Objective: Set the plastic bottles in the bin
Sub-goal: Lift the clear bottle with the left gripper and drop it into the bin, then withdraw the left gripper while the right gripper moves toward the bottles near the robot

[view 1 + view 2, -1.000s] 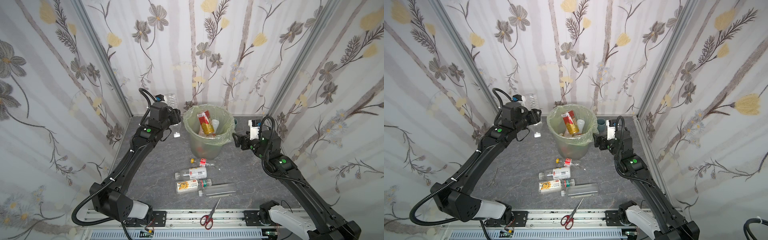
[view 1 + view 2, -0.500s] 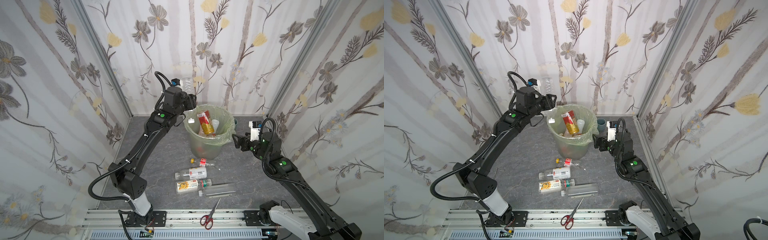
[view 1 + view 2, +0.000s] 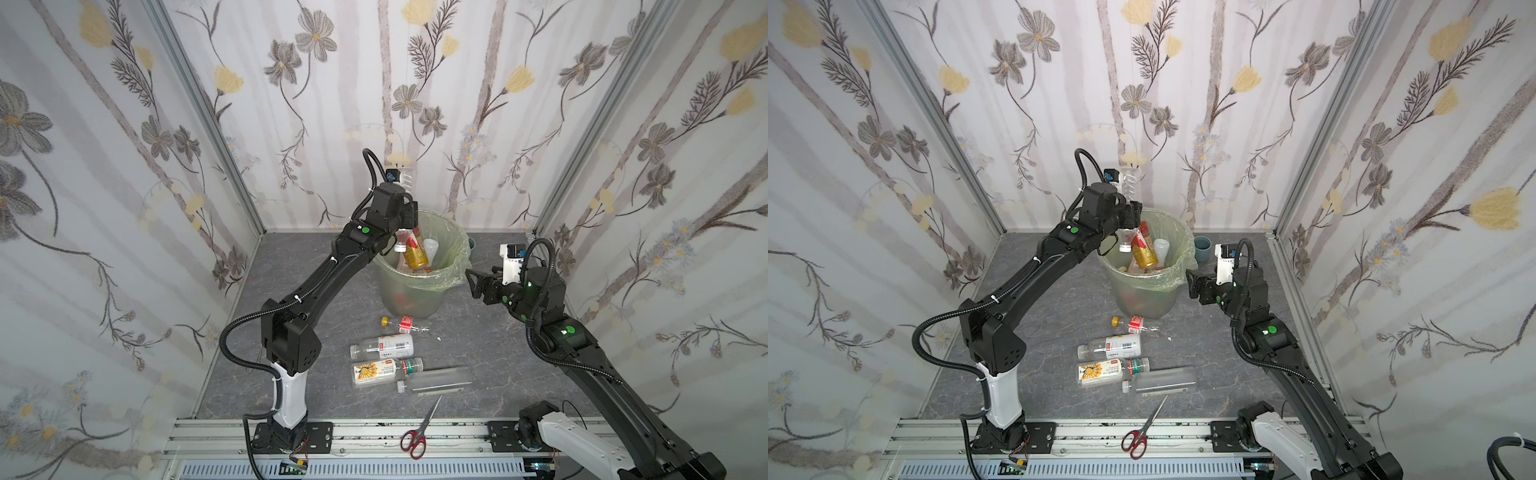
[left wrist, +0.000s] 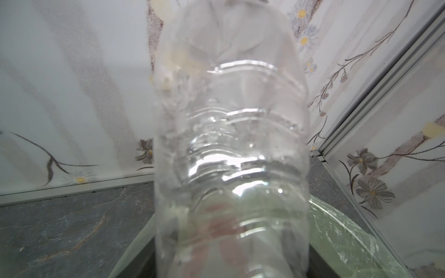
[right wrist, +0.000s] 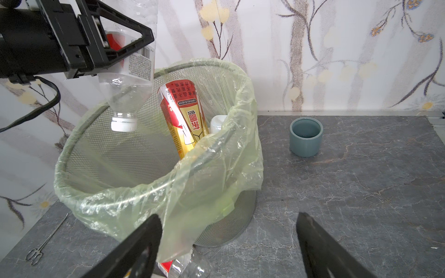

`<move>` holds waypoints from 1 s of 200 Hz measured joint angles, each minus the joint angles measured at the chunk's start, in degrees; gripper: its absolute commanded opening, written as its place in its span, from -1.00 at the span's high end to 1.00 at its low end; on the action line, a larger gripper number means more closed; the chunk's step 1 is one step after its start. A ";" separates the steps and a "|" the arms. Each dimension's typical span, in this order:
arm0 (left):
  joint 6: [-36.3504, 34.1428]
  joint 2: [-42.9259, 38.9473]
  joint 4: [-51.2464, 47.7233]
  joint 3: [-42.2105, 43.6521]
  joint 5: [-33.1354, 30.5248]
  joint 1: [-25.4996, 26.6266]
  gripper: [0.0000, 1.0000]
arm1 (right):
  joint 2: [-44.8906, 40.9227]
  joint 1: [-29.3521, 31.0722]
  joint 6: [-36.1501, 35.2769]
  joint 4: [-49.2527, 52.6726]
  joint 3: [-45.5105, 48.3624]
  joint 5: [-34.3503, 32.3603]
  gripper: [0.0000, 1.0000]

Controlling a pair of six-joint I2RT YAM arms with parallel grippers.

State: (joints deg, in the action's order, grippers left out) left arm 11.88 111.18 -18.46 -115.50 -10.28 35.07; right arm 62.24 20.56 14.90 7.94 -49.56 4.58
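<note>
A clear bottle [image 5: 130, 72] with a white cap hangs cap-down over the bin [image 5: 108, 190], and my left gripper [image 5: 125, 41] is shut on its labelled middle. In both top views the left gripper [image 3: 406, 226] [image 3: 1130, 220] sits at the bin's back-left rim. The bottle [image 4: 231, 144] fills the left wrist view. In the bin [image 3: 411, 299] stand a red-gold labelled bottle [image 3: 415, 251] and a white-capped one [image 3: 431, 247]. Several bottles lie on the floor in front: a crushed yellow-capped one [image 3: 403, 323], a white-labelled one [image 3: 382, 345], a sunflower-labelled one [image 3: 376, 372], a frosted one [image 3: 436, 380]. My right gripper [image 5: 228, 216] [image 3: 471, 280] is open and empty beside the bin's right side.
A blue-grey cup [image 5: 305, 136] stands behind the bin on the right. Red-handled scissors [image 3: 417, 432] lie at the front rail. Thin metal forceps [image 5: 45, 243] lie on the floor left of the bin. Patterned walls close in the back and both sides.
My left arm has swung from the back left to above the bin's rim, carrying the clear bottle with it. The right arm has barely moved.
</note>
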 measured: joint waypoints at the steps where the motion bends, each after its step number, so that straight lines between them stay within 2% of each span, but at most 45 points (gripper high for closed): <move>1: -0.04 -0.02 0.15 0.09 -0.07 0.02 -0.40 | 0.00 0.00 0.00 0.00 0.00 0.00 -0.76; 18: -1.64 -0.87 3.26 3.93 -1.42 0.44 -0.42 | 0.00 0.02 0.00 0.00 0.00 0.00 -0.76; 54: -5.44 -7.06 12.83 19.43 -3.41 1.70 -0.47 | 0.04 0.00 0.02 0.00 0.04 -0.02 -0.76; 75: -7.37 -9.66 17.90 24.65 -4.07 1.70 -0.47 | 0.17 0.00 0.02 0.00 0.07 0.00 -0.76; 112: -9.01 -11.65 22.77 27.63 -5.14 1.64 -0.50 | 0.87 0.00 0.28 -0.20 0.07 0.02 -0.76; 142: -9.38 -13.92 23.37 28.87 -5.57 1.68 -0.66 | 1.27 0.00 0.63 -0.31 0.07 0.04 -0.76; 200: -8.92 -24.50 25.03 34.75 -6.23 0.85 -0.71 | 1.22 0.07 0.42 0.07 0.07 0.09 -0.76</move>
State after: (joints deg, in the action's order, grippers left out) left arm 2.96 86.67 6.57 -80.75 -16.51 35.92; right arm 63.46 20.62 15.31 8.01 -49.50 4.67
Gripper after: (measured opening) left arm 0.861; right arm 0.879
